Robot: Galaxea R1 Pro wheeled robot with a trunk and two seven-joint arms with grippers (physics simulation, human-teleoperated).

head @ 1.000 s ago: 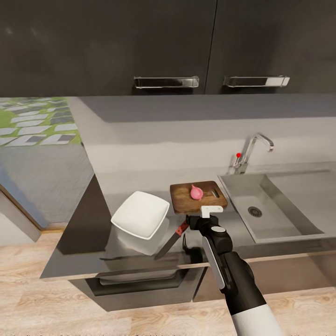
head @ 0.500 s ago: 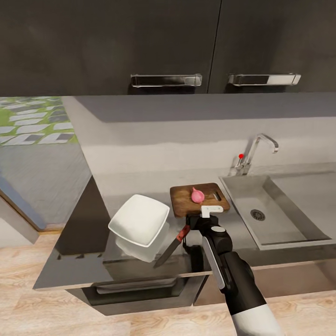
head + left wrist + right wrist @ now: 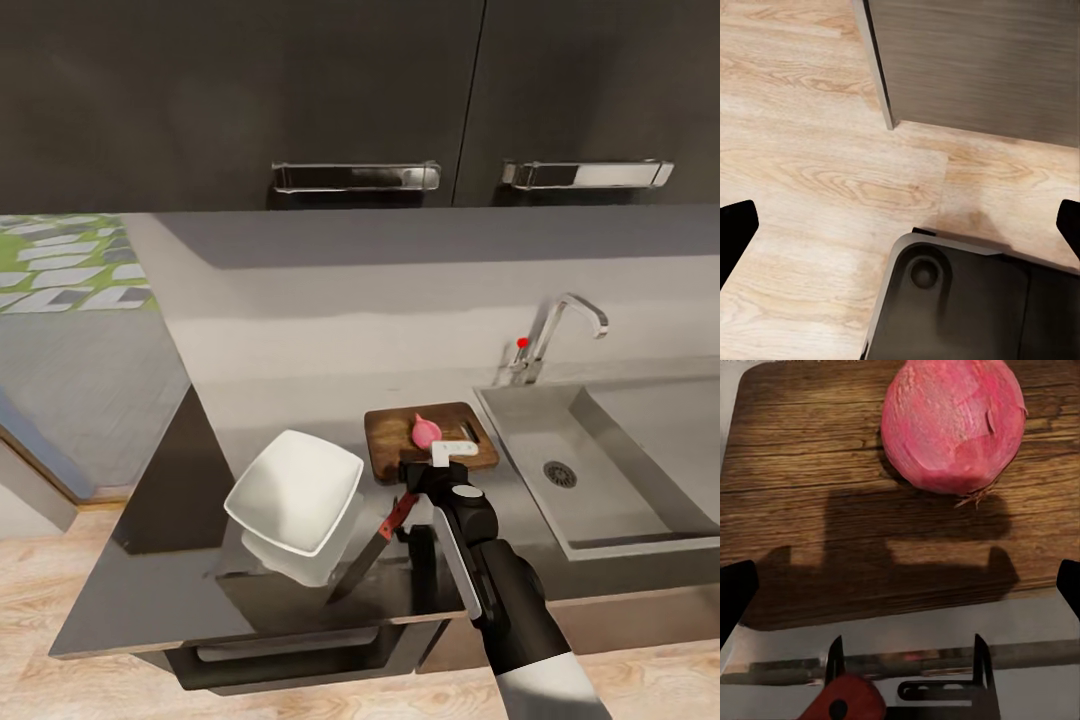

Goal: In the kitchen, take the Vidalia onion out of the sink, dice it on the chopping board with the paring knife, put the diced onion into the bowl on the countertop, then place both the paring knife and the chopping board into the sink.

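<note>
At the near edge of the counter (image 3: 250,400), the right arm reaches in from about 5 o'clock in the head view, its black-and-white forearm angled up toward the chopping board (image 3: 395,440). The right gripper (image 3: 425,478) sits just short of the board's near edge, its fingers wide open and empty near the reddish handle of the paring knife (image 3: 372,545), whose dark blade slants down toward 7 o'clock over the grey surface. In the right wrist view the handle end (image 3: 844,699) shows close to the camera, the dark fingertips (image 3: 735,592) stand at either edge of the picture, and the gripper's shadow falls across the board (image 3: 810,472). The Vidalia onion (image 3: 425,431), pink and whole, rests on the board toward its far edge, about in the middle; from the wrist it shows large, root tuft turned toward the gripper (image 3: 952,424). The bowl (image 3: 293,492) stands tilted at 9 o'clock from the gripper, near the knife's blade but apart from it. The sink (image 3: 640,480) lies at 3 o'clock from the board, with its round drain (image 3: 560,474) and the chrome tap (image 3: 560,330) with red knob behind it. Dark wall cabinets (image 3: 300,90) with chrome handles hang above. The left wrist view looks down on pale wood floor (image 3: 810,150) and a dark cabinet front (image 3: 982,60), with the left gripper (image 3: 900,225) spread wide, one black fingertip at each side.
</note>
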